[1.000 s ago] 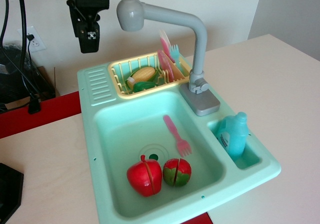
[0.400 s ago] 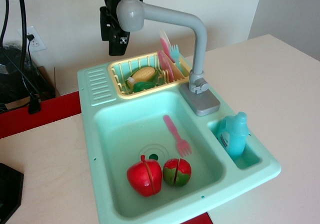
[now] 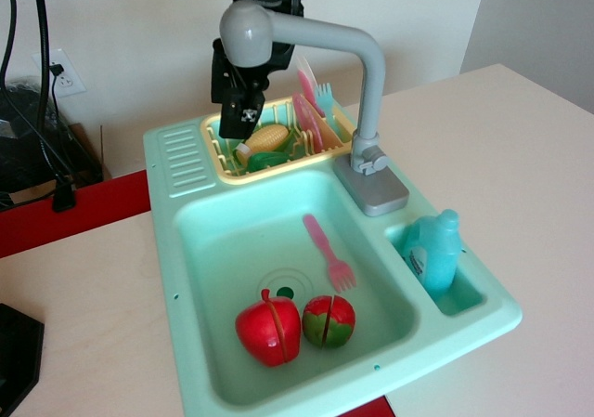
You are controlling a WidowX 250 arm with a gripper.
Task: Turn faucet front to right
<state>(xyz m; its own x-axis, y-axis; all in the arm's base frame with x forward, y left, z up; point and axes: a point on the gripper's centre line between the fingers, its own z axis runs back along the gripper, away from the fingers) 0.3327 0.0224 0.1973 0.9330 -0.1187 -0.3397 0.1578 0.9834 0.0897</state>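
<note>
The gray faucet [image 3: 369, 83] stands upright on its rectangular base [image 3: 376, 192] at the back right of the mint toy sink [image 3: 186, 241]. Its horizontal arm reaches left and ends in a round head [image 3: 246, 32] above the yellow dish rack [image 3: 219, 152]. My black gripper [image 3: 243, 124] hangs just behind and below the head, over the left part of the rack, with its fingers pointing down. The head hides its upper part. I see it edge-on, so the gap between the jaws does not show.
The rack holds a toy corn [image 3: 264, 138], a green piece and pink and teal utensils [image 3: 311, 110]. A pink fork [image 3: 327, 250], a red apple [image 3: 269, 329] and a red-green fruit [image 3: 329, 319] lie in the basin. A teal soap bottle [image 3: 436, 250] stands in the right compartment. Cables hang at left.
My gripper has moved right and down, from the left of the faucet head to behind and below it. The faucet has not visibly turned.
</note>
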